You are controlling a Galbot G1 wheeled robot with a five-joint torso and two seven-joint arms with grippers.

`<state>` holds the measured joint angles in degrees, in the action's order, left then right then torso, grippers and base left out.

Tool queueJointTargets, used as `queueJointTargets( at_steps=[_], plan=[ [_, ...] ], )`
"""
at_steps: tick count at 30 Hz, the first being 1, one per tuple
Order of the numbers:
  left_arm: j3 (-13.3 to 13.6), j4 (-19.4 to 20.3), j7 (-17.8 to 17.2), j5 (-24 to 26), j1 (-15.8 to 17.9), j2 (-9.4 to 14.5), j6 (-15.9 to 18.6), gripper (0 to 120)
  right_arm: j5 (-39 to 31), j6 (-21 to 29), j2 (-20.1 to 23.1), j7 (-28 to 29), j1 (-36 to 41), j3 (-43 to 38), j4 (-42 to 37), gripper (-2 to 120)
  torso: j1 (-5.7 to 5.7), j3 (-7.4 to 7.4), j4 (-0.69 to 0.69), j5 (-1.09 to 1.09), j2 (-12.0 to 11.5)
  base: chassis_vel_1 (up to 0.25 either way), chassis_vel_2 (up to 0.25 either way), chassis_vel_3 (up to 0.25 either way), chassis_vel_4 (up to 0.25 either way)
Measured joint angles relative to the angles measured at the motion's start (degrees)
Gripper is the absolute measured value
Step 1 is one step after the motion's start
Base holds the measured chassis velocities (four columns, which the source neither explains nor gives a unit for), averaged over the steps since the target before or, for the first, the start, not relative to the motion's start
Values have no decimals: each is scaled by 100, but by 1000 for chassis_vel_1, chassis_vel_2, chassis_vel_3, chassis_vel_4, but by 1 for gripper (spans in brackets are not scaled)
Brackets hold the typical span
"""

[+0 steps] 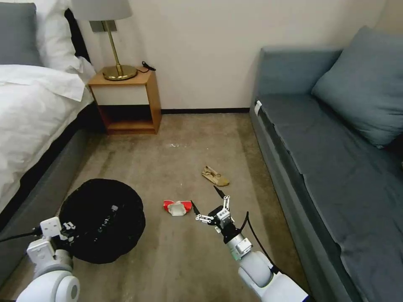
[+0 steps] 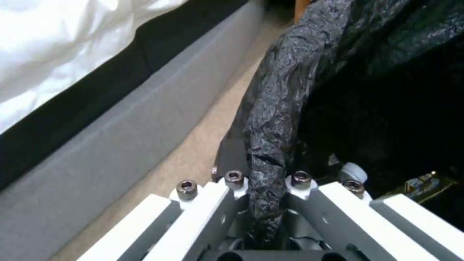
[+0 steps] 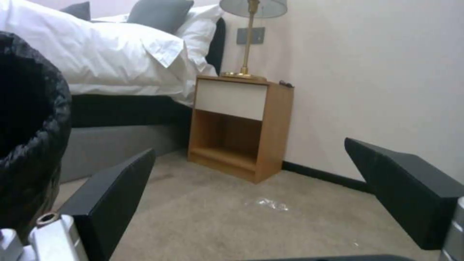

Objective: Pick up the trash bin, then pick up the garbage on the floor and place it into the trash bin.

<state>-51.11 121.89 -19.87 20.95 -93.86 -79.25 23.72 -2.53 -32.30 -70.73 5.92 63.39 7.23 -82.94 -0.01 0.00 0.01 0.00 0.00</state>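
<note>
- Right gripper (image 1: 209, 202), our working tool, hangs low over the carpet with its black fingers (image 3: 106, 203) spread wide and nothing between them; in the head view the red-and-white crumpled packet (image 1: 177, 207) lies just beside it at nine o'clock.
- Left gripper (image 1: 67, 230) has its white-linked jaws closed on the rim fold of the round, wide black trash bin lined with a crinkled black plastic bag (image 1: 103, 218), which sits at nine o'clock from the packet, next to the grey bed base (image 1: 33, 209).
- We judge the step in hand to be taking the tan paper piece. We should shift the open fingers toward twelve o'clock until they straddle it, then descend until the tips meet the beige carpet (image 1: 189, 260) before closing.
- Such a paper piece looks light and crushable, so a gentle squeeze across its narrow side should do.
- Tan crumpled paper piece (image 1: 215, 176) lies apart at twelve o'clock from the gripper; we go for it now.
- We keep the bin's mouth steady and upward, so the carry to it is short.
</note>
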Motion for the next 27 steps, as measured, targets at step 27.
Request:
queueJointTargets(
  at_steps=[27],
  plan=[
    [-40, -275, 1, 73, 272, 81, 40, 3, -489, 547, 87, 100, -679, 882, 467, 100, 2, 1, -1, 0, 0, -115, 114, 114, -120]
  ],
)
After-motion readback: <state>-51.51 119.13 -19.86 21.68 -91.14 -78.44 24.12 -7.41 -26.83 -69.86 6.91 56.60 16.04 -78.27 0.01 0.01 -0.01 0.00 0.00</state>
